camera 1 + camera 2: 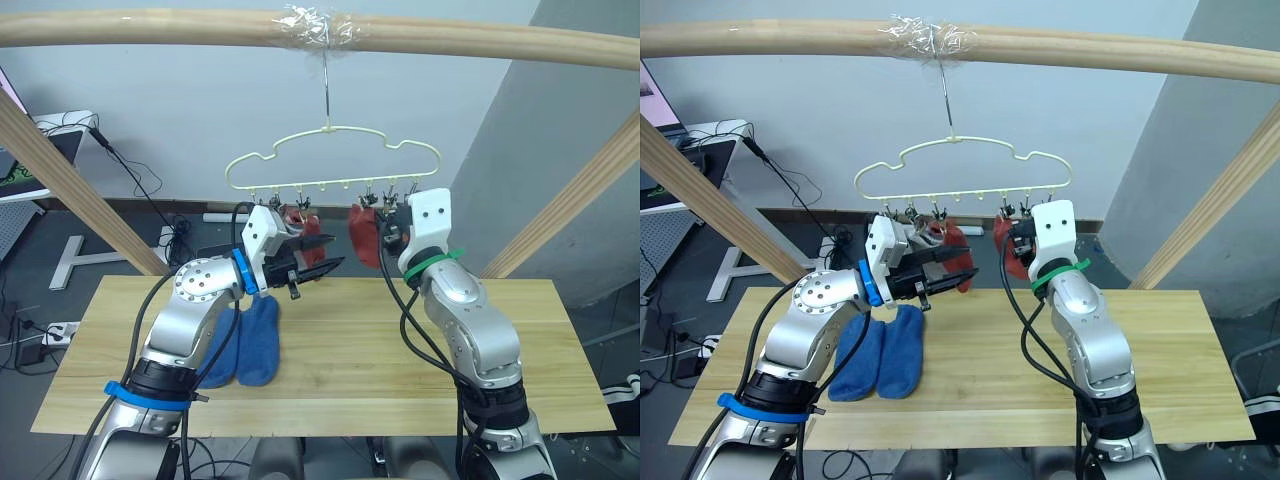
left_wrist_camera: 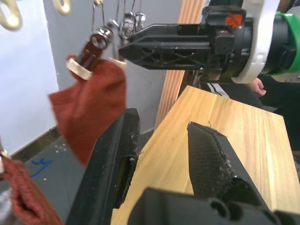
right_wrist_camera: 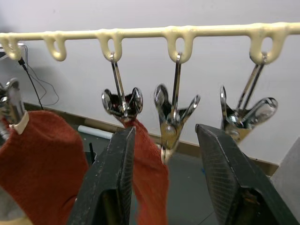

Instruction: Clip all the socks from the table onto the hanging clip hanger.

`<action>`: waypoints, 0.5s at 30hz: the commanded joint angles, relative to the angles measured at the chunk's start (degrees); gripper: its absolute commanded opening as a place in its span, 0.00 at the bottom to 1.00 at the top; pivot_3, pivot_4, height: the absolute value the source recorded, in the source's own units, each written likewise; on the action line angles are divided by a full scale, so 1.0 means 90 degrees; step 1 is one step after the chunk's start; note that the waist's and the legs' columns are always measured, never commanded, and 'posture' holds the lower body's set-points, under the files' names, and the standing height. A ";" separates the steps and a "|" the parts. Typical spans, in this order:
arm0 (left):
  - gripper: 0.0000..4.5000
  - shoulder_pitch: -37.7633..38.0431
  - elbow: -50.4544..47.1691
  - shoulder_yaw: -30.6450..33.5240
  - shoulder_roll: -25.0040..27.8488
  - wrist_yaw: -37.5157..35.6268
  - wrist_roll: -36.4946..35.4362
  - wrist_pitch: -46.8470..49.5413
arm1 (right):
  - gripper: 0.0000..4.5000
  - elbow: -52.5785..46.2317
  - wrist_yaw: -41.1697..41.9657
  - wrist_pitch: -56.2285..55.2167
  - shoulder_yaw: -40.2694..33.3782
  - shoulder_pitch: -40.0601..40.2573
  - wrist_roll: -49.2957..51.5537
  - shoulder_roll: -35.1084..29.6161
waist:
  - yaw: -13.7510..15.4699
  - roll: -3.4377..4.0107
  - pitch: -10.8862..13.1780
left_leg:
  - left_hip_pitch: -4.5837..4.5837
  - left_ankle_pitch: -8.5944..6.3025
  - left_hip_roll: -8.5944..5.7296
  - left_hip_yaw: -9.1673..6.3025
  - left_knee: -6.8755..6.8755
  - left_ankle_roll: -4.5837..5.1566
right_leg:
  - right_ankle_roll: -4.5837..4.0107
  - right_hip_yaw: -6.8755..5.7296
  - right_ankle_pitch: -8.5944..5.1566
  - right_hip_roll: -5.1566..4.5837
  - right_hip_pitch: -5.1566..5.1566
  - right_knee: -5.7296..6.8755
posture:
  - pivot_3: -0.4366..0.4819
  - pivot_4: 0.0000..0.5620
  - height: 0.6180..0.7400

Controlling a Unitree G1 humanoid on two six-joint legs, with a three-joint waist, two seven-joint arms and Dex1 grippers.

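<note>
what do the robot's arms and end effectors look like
Both arms have rounded silver-grey shells with black joints and loose black cables. The left end effector sits on a white wrist block behind a blue ring, with a blue band lower down. The right end effector has a white block and a green band. Fingers are black, with textured pads.

Both arms are raised, left gripper [image 1: 318, 258] and right gripper [image 3: 164, 183] level, jaws parted, holding nothing.

head stereo views downward, wrist views close beneath clip hanger [image 1: 335, 160]
</note>
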 commanded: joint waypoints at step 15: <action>0.44 -0.0016 -0.0198 0.0144 -0.0066 0.0018 -0.0024 -0.0178 | 0.47 0.0630 -0.0064 -0.0709 -0.0088 -0.0540 -0.0289 -0.0025 | 0.0021 0.0000 0.0000 | -0.0002 0.0000 0.0000 0.0001 0.0000 0.0000 | 0.0000 0.0000 0.0000 -0.0002 0.0000 0.0001 | 0.47 0.35 0.71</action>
